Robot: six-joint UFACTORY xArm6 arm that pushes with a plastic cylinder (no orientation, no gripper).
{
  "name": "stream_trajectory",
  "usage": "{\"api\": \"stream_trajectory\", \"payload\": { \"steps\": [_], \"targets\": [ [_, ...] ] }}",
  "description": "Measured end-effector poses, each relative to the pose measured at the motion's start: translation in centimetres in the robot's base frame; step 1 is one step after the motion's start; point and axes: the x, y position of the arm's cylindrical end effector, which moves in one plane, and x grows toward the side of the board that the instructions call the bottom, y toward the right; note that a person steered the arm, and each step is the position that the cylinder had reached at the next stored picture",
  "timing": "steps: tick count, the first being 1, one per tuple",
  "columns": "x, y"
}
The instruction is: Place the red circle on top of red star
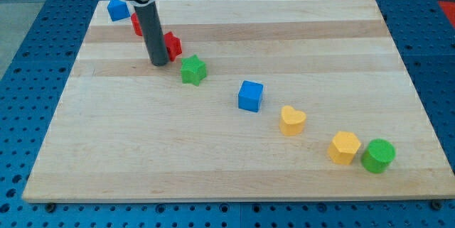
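Wood grain runs across the pale board (298, 164), which lies on a blue perforated bench (43, 64). My tip (159, 63) rests near the view's top left; I carry no pincer (only a dark rod), so nothing is grasped. Just right of the rod, touching or nearly so, sits a red block (173, 44), apparently the star. Another red block (135, 23), half hidden behind the rod, is likely the circle. A blue block (117, 8) and green star (193, 69) flank them.
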Motion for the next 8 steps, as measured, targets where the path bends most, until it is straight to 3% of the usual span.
{"api": "stream_trajectory", "payload": {
  "steps": [2, 4, 5, 8],
  "targets": [
    [-2.7, -2.3],
    [-5.2, 2.8],
    [-5.0, 5.3],
    [-4.7, 5.4]
  ]
}}
